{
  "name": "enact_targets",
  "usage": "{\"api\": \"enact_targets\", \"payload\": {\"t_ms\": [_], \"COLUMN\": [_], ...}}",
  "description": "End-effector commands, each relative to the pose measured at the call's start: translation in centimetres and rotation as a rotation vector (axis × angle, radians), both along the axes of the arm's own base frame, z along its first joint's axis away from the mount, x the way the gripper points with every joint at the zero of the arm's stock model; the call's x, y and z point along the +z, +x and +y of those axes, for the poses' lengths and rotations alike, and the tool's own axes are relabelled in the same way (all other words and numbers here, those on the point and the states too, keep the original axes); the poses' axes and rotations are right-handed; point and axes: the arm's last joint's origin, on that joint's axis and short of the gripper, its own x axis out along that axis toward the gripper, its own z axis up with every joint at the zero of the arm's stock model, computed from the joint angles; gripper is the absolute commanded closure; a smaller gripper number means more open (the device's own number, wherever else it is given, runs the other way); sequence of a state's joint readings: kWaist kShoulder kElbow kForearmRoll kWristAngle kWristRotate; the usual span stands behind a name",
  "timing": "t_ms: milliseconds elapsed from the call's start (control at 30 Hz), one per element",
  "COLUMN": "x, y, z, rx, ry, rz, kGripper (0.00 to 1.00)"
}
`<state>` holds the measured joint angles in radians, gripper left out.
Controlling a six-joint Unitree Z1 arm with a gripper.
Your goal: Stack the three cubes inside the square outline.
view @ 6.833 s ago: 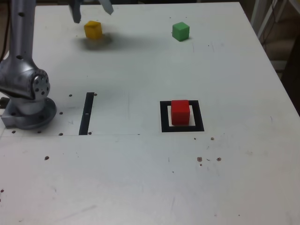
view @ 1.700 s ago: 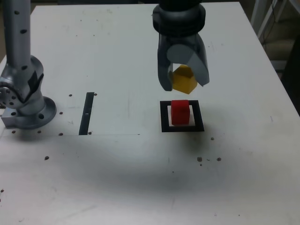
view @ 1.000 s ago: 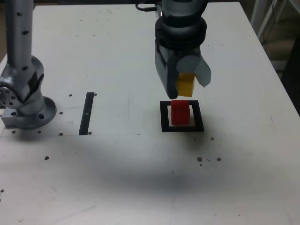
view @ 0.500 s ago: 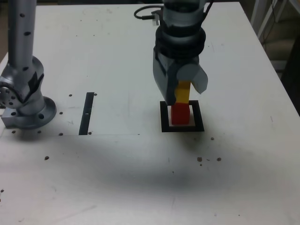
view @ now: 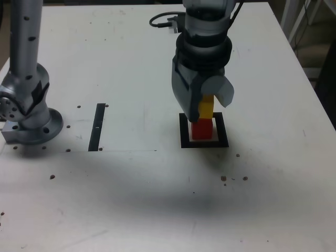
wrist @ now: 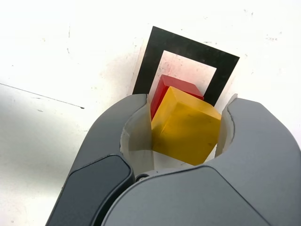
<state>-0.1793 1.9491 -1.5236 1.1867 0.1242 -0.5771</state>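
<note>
The yellow cube (view: pixel 206 106) is held just above the red cube (view: pixel 201 129), which lies within the square outline (view: pixel 184 137) on the white table (view: pixel 157 199). The gripper (view: pixel 202 107) is clamped on the yellow cube, one jaw against each side. The thin black strip (view: pixel 97 127) lies well apart, toward the exterior view's left.

Yellow cube (view: pixel 206 107), red cube (view: pixel 200 129), black square outline (view: pixel 183 134).

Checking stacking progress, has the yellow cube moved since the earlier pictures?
Yes. The yellow cube came from the table's far side to just above the red cube inside the square outline.
</note>
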Motion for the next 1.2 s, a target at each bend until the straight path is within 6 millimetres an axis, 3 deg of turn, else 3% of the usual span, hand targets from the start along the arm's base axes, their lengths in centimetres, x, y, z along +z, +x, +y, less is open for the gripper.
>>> {"api": "enact_targets", "payload": {"t_ms": [0, 300, 600, 700, 833, 1033, 1167], "x": [-0.4, -0.8, -1.0, -1.2, -1.4, -1.4, -1.5], "y": [0.1, 0.4, 0.4, 0.4, 0.4, 0.5, 0.4], "z": [-0.1, -0.8, -0.9, -0.9, -0.9, -0.9, -0.9], "rx": [0.002, -0.001, -0.002, -0.002, -0.002, -0.006, -0.009], "ry": [0.000, -0.006, 0.004, 0.006, 0.003, 0.003, 0.005], "rz": [0.009, 0.011, 0.011, 0.018, 0.022, 0.021, 0.024], "kGripper": [0.72, 0.72, 0.65, 0.56, 0.37, 0.25, 0.09]}}
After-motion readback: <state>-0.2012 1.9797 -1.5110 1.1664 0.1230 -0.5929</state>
